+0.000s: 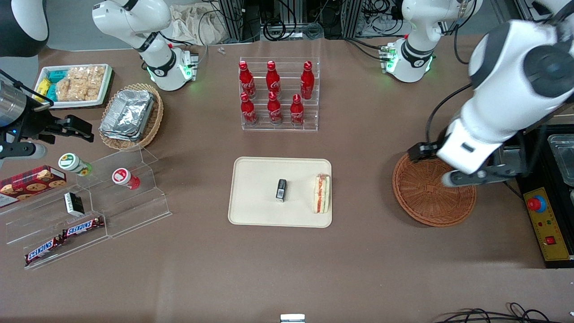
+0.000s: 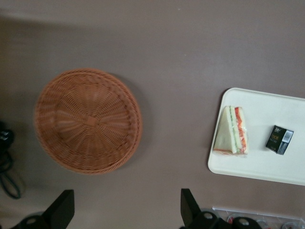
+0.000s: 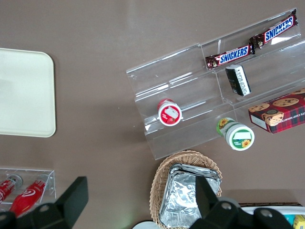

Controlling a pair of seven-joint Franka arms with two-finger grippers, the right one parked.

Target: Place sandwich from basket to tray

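- Your gripper (image 1: 466, 177) hangs above the basket (image 1: 426, 197), at its rim nearest the bottle rack; in the wrist view its two fingers (image 2: 62, 210) stand wide apart with nothing between them.
- The sandwich (image 1: 322, 194) lies on the tray (image 1: 255, 188), just inside the short rim that faces the basket, its red and green filling turned inward.
- A small black box (image 1: 281, 189) sits near the tray's middle, apart from the sandwich.
- The basket holds nothing and rests on the table (image 1: 358, 260), well apart from the tray.
- A rack of red bottles (image 1: 276, 94) stands farther from the front camera than the tray.
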